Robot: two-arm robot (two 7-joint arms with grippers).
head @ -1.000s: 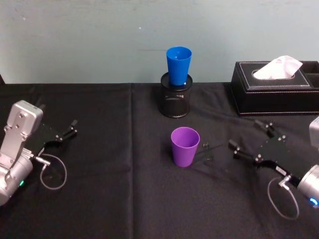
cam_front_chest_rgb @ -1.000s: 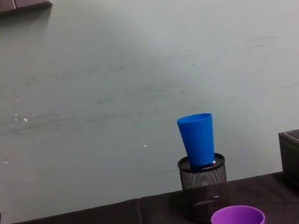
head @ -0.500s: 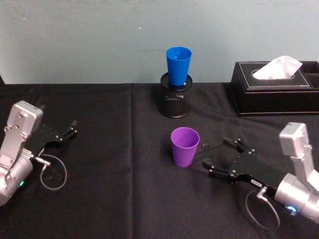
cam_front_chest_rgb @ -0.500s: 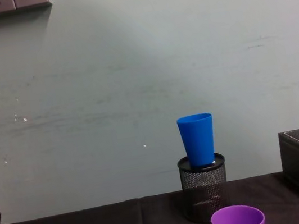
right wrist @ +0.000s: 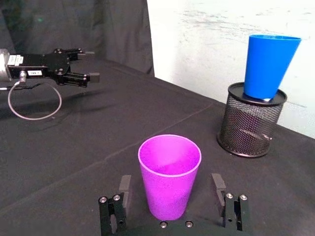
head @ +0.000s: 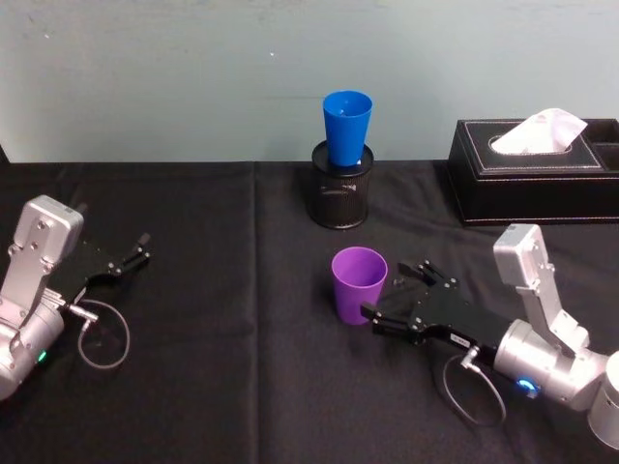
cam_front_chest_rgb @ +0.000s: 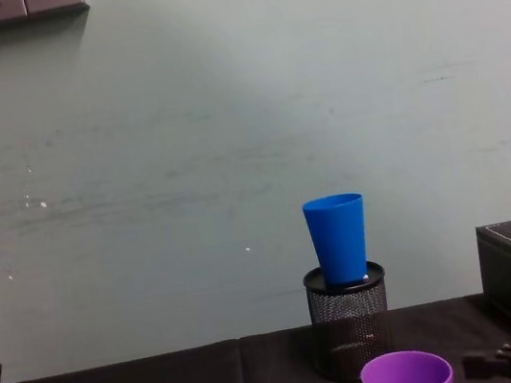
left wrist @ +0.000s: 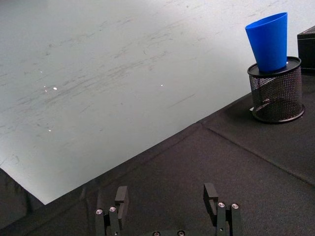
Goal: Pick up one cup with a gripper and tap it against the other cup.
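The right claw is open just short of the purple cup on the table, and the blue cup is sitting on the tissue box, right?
No. The head view shows the blue cup sitting on the black mesh pen holder; the tissue box stands apart to its right. The rest holds: the right gripper is open just short of the purple cup on the table.

Upright purple cup [head: 359, 283]; blue cup [head: 347, 127] beyond

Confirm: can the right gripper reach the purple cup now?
Likely yes: the right gripper is open, its fingers just short of the upright purple cup, nothing between. Left gripper parked far left.
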